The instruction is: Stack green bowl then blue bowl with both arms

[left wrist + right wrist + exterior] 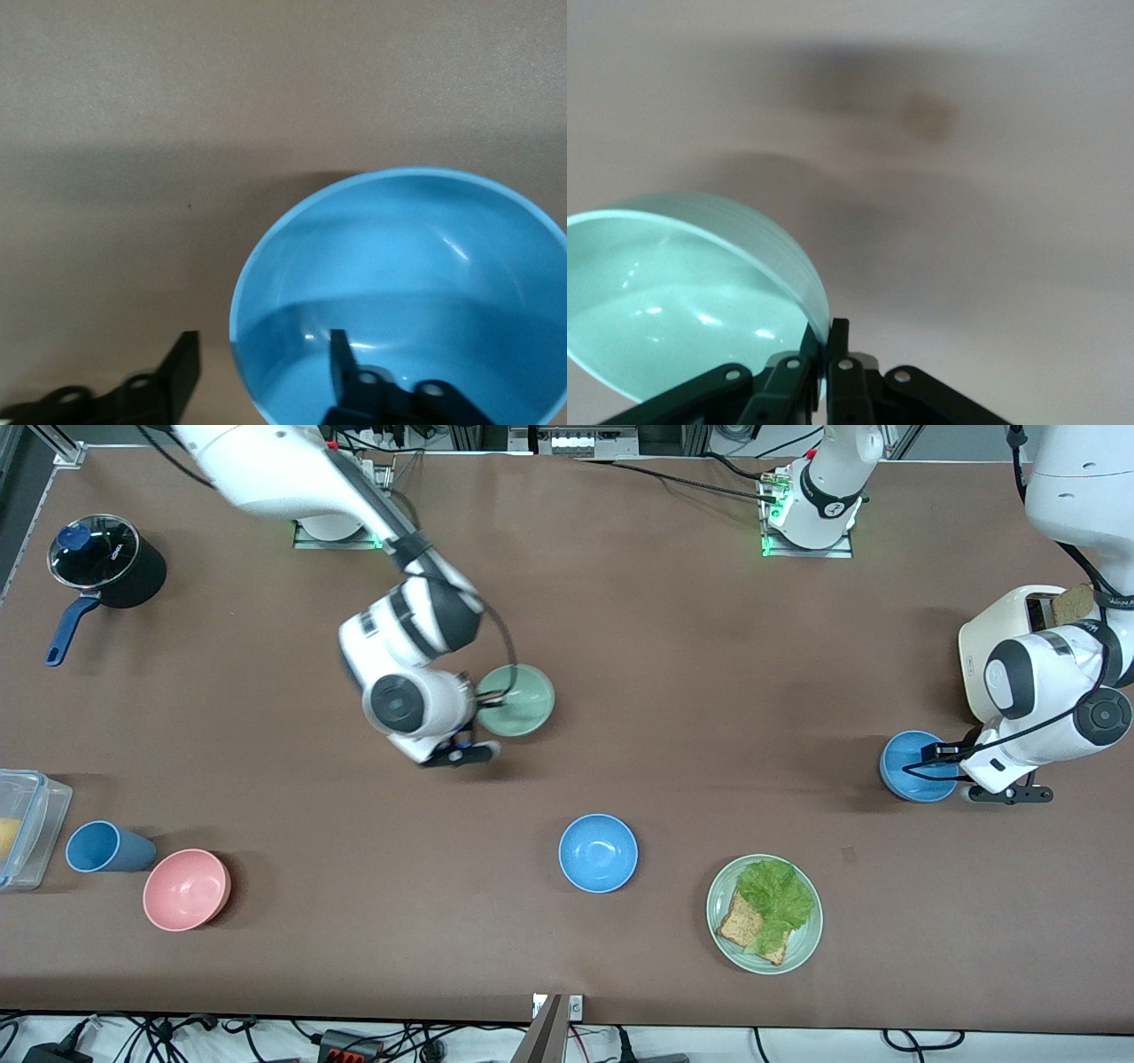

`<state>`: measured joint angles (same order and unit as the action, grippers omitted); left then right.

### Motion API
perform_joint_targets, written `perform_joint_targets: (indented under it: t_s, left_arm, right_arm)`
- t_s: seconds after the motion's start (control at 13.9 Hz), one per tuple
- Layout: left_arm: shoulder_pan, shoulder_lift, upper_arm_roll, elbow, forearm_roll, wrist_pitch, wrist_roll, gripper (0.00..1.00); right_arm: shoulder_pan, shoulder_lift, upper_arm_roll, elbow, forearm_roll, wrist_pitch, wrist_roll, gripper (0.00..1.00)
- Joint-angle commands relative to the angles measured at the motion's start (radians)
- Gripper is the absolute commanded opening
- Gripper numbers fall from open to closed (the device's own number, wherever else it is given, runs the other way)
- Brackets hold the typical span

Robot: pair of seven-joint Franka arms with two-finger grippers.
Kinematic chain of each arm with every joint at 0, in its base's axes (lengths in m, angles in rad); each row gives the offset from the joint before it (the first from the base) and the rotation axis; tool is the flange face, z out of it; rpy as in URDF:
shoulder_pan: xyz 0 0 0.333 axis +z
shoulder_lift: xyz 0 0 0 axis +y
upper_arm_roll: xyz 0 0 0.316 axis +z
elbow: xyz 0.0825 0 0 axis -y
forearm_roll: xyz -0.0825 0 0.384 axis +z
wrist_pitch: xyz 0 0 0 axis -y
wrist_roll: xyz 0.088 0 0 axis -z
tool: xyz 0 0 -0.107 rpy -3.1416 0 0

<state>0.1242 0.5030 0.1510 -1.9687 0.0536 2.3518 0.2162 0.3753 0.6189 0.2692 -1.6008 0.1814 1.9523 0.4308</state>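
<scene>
The green bowl [516, 701] is mid-table, held by its rim in my right gripper [485, 701], which is shut on it. In the right wrist view the bowl [673, 292] hangs tilted from the gripper [826, 341], a little above the table. One blue bowl [917, 766] sits toward the left arm's end. My left gripper [932, 760] is open and straddles its rim. In the left wrist view one finger [341, 359] is inside the bowl [416, 266] and the other outside. A second blue bowl [598, 853] stands nearer the front camera, untouched.
A pale-green plate [802, 948] with toast and lettuce lies beside the second blue bowl. A cream toaster [983, 646] stands by the left arm. A pink bowl [186, 888], blue cup [102, 847], clear container [27, 824] and black pot [106, 562] are at the right arm's end.
</scene>
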Motion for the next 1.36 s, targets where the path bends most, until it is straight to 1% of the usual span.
perform_joint_targets:
  t_s: [0.0, 0.22, 0.29, 0.36, 0.43, 0.5, 0.57, 0.72, 0.79, 0.93, 1.01, 1.15, 1.22, 1.29]
  left_arm:
    - [0.003, -0.008, -0.004, 0.008, -0.024, -0.008, 0.029, 0.24]
    - [0.018, -0.024, -0.030, 0.002, -0.024, -0.025, 0.031, 0.04]
    - [0.025, -0.030, -0.033, 0.002, -0.024, -0.035, 0.031, 0.01]
    - [0.025, -0.041, -0.033, 0.002, -0.024, -0.052, 0.031, 0.01]
    - [0.023, -0.049, -0.048, 0.002, -0.026, -0.077, 0.028, 0.01]
    - [0.025, -0.075, -0.066, 0.002, -0.026, -0.118, 0.019, 0.01]
    - [0.023, -0.102, -0.082, 0.004, -0.026, -0.167, 0.009, 0.01]
    - [0.023, -0.155, -0.116, 0.004, -0.049, -0.244, -0.021, 0.01]
    - [0.023, -0.181, -0.128, 0.002, -0.067, -0.284, -0.028, 0.01]
    - [0.022, -0.227, -0.165, 0.002, -0.125, -0.353, -0.043, 0.01]
    - [0.022, -0.247, -0.191, 0.002, -0.139, -0.385, -0.087, 0.01]
    - [0.022, -0.296, -0.279, 0.002, -0.141, -0.440, -0.210, 0.01]
    - [0.022, -0.314, -0.319, 0.001, -0.143, -0.456, -0.244, 0.01]
    - [0.022, -0.334, -0.374, 0.001, -0.146, -0.462, -0.289, 0.00]
  right_arm:
    - [0.077, 0.039, -0.011, 0.012, 0.044, 0.084, 0.054, 0.00]
    - [0.132, 0.102, -0.012, 0.007, 0.035, 0.140, 0.077, 0.00]
    - [0.142, 0.110, -0.012, 0.007, 0.038, 0.145, 0.077, 0.00]
    - [0.142, 0.113, -0.012, 0.005, 0.033, 0.143, 0.089, 0.00]
    - [0.142, 0.113, -0.012, 0.005, 0.033, 0.140, 0.097, 0.10]
    - [0.137, 0.110, -0.013, 0.005, 0.038, 0.135, 0.117, 0.68]
    - [0.134, 0.102, -0.013, 0.018, 0.032, 0.135, 0.165, 1.00]
    - [0.117, 0.047, -0.015, 0.056, 0.030, 0.096, 0.261, 1.00]
    - [0.105, 0.012, -0.019, 0.086, 0.029, 0.041, 0.275, 1.00]
    - [0.085, -0.042, -0.066, 0.166, 0.004, -0.083, 0.275, 1.00]
    - [0.073, -0.065, -0.093, 0.205, -0.020, -0.133, 0.269, 1.00]
    - [0.038, -0.102, -0.133, 0.248, -0.097, -0.183, 0.249, 1.00]
    - [0.005, -0.125, -0.146, 0.254, -0.117, -0.202, 0.249, 1.00]
    - [-0.031, -0.142, -0.163, 0.254, -0.122, -0.205, 0.247, 1.00]
